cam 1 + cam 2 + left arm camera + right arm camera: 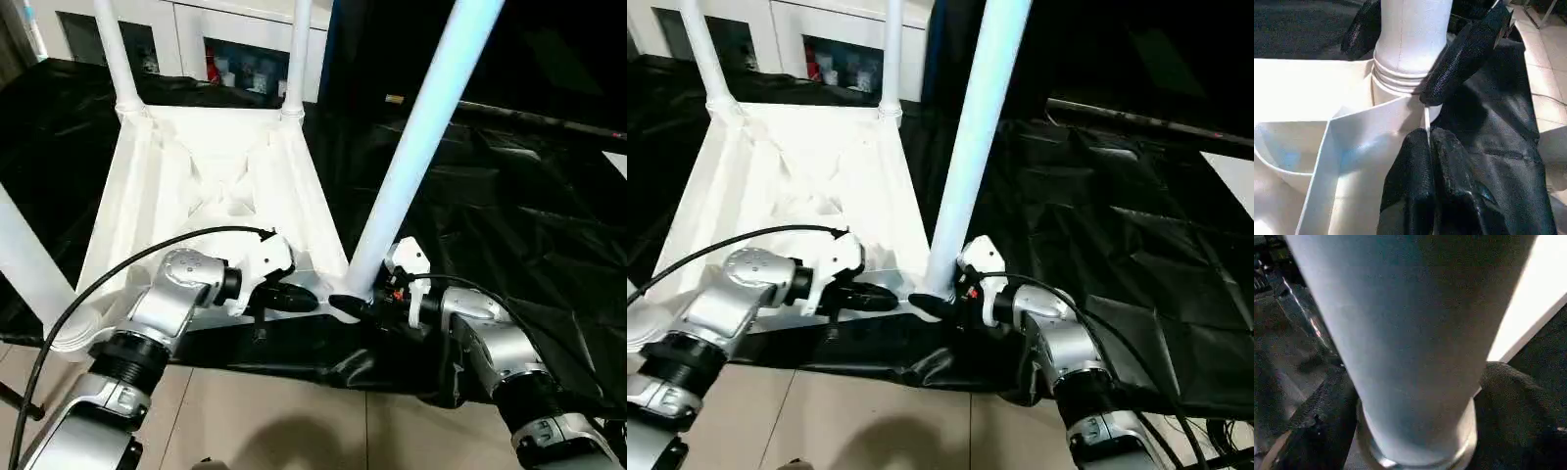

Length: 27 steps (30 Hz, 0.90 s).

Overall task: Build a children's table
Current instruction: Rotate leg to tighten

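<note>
**Operator:** Reporting position of the children's table: where is it?

**Inspector:** The white tabletop lies underside up on the black-draped work table, ribs showing. Two legs stand upright in the far corner sockets: the far-left leg and the far-right leg. A third leg shows at the robot's left edge of the head view. The fourth leg rises from the near-right corner socket, leaning away toward the robot's right.

**Operator:** State of the right gripper?

**Inspector:** The right gripper is open around the base of the fourth leg, just above the socket. In the right wrist view one black finger sits on each side of the tube, not yet gripping it.

**Operator:** State of the left gripper?

**Inspector:** The left gripper has its fingers pressed together on the thin edge of the tabletop wall, just beside the near-right socket. The left wrist view shows the white edge pinched between the two fingertips.

**Operator:** Separation between grippers?

**Inspector:** Near each other at the same corner; contact between them cannot be determined.
</note>
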Tool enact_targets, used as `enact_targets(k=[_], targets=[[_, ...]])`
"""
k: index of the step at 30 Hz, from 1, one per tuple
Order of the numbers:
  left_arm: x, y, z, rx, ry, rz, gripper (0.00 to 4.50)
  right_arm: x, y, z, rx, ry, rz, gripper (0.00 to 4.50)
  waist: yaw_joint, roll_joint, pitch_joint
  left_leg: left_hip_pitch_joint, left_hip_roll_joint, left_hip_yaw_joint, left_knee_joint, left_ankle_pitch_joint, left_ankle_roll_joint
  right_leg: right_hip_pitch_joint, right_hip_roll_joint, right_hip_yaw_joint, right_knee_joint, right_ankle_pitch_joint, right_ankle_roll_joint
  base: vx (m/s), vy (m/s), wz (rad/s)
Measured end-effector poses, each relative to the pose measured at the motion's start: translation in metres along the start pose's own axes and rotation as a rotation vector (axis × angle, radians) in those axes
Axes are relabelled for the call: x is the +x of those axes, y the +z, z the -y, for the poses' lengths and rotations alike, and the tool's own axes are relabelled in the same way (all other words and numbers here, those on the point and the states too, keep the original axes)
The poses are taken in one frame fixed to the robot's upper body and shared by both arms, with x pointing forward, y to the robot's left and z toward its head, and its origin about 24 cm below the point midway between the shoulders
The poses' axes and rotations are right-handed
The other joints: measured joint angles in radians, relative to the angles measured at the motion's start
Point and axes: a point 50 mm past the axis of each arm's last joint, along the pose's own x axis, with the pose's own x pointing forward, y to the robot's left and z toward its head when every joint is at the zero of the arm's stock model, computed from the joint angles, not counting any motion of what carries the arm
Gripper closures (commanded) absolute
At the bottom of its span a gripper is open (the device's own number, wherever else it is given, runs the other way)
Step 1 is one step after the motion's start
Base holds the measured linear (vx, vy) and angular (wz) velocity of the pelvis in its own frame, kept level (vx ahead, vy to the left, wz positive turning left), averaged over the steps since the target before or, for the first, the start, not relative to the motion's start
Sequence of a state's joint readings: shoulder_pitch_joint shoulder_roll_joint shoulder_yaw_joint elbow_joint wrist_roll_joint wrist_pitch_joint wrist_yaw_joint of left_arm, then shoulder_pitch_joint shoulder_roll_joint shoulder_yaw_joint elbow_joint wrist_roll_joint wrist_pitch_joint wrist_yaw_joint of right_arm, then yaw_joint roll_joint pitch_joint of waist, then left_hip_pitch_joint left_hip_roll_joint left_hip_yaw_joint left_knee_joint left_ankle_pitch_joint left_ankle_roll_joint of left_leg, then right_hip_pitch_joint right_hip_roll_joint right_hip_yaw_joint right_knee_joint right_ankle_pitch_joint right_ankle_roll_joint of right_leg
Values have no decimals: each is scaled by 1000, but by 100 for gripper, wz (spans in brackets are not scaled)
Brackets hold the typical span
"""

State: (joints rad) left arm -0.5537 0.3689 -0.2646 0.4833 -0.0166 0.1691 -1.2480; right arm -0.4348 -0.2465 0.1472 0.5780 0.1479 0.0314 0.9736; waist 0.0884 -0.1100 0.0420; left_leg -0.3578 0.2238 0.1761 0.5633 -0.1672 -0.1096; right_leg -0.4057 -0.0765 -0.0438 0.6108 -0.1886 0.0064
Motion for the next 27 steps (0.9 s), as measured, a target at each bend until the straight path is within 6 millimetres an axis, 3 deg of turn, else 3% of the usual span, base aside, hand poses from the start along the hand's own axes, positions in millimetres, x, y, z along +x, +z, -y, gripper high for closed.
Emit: enact_targets(k=[11,18,27], targets=[[-5,-2,1,-14,5,2,450,0,-1,-4,15,33,18,167,-2,0,0,0,0,0,0,0,0,0,0,0,0,0,0,0,0,0],[-5,-3,2,-37,24,43,450,2,-2,-5,27,15,22,178,-2,-8,0,0,0,0,1,0,0,0,1,0,0,-1,-1,0,0,0],[45,15,-18,-72,300,20,450,32,-1,13,211,-519,72,180,-6,-12,-1,5,0,-3,1,0,-1,2,1,0,1,0,2,0,0,0]])
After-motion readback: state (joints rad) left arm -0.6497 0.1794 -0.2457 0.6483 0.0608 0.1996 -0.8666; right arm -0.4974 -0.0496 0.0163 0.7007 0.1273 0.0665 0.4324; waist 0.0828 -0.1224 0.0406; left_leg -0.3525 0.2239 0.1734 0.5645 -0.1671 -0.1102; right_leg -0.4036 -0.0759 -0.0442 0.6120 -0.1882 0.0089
